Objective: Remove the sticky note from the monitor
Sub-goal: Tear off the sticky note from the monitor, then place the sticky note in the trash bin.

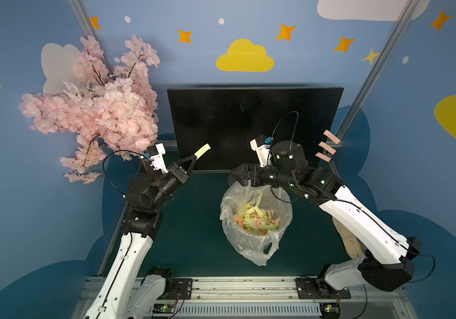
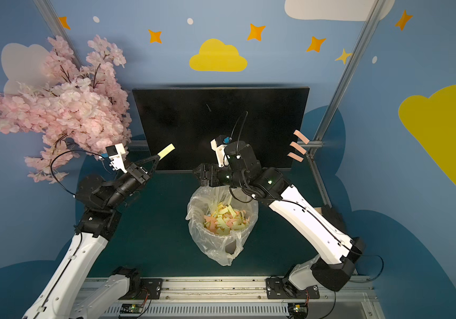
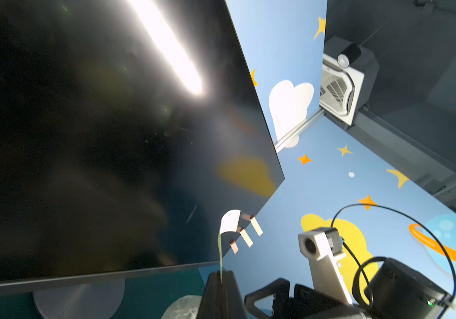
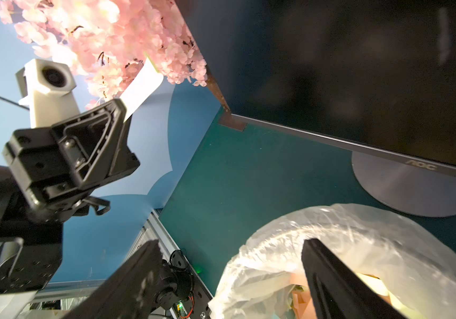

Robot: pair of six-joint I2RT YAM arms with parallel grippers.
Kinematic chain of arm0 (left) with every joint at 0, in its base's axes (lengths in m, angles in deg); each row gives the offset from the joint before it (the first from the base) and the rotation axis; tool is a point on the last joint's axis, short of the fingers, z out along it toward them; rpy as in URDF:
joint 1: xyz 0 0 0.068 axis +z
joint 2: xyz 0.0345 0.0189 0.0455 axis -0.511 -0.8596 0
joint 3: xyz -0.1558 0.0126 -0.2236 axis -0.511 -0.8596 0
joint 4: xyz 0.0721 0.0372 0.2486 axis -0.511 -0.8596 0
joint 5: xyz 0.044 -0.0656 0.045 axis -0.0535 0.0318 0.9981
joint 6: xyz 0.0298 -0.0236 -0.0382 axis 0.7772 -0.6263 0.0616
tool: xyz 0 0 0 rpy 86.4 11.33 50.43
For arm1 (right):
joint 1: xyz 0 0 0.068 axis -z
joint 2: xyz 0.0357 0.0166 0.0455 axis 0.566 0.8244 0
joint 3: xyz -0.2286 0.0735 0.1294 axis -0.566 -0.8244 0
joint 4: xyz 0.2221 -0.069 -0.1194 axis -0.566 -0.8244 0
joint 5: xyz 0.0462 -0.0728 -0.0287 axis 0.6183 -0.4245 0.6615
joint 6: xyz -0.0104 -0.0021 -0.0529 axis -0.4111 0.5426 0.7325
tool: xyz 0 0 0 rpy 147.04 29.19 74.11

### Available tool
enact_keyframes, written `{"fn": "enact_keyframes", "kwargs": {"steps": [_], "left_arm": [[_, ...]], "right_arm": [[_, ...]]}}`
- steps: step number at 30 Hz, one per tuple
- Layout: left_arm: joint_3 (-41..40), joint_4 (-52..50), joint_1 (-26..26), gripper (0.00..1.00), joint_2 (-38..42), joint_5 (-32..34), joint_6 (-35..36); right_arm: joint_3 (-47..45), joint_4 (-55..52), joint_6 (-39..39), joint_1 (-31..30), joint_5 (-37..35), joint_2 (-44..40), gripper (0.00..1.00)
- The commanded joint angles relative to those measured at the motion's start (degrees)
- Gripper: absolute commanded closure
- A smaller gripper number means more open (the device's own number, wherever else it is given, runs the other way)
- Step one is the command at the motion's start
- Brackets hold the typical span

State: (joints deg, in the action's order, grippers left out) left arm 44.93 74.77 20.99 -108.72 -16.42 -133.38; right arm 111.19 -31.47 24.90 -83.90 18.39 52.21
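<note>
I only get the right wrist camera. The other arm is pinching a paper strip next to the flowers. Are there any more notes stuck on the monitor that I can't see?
Observer: Yes. Three pink notes stick out from the monitor at its edge on the robot's right side.
Operator: The pinched strip looks white to me. Is it?
Observer: No. In both top views the held note in the shut left gripper is pale yellow.
Operator: What's in the bag under me?
Observer: It lines a bin holding a pile of yellow and pink strips.
</note>
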Motion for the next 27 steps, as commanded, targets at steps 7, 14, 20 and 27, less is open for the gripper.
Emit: {"fn": "enact_keyframes", "kwargs": {"steps": [7,14,20,27], "left_arm": [[9.7,-18.3,-16.6,0.97,-1.9,7.5,13.3],[16.5,-27.2,-31.5,0.97,-7.7,15.1,21.3],[23.1,-35.6,-42.6,0.97,-14.1,22.0,28.9],[26.2,-43.8,-48.5,0.97,-18.1,26.8,33.1]], "right_arm": [[-9.0,-2.4,-1.4,6.8,-1.8,-10.8,0.15],[-13.0,-6.0,-1.4,11.1,-2.1,-17.1,0.15],[-15.4,-9.3,-1.4,14.3,-2.5,-21.4,0.14],[-19.1,-13.0,-2.1,16.4,-2.6,-26.0,0.14]]}}
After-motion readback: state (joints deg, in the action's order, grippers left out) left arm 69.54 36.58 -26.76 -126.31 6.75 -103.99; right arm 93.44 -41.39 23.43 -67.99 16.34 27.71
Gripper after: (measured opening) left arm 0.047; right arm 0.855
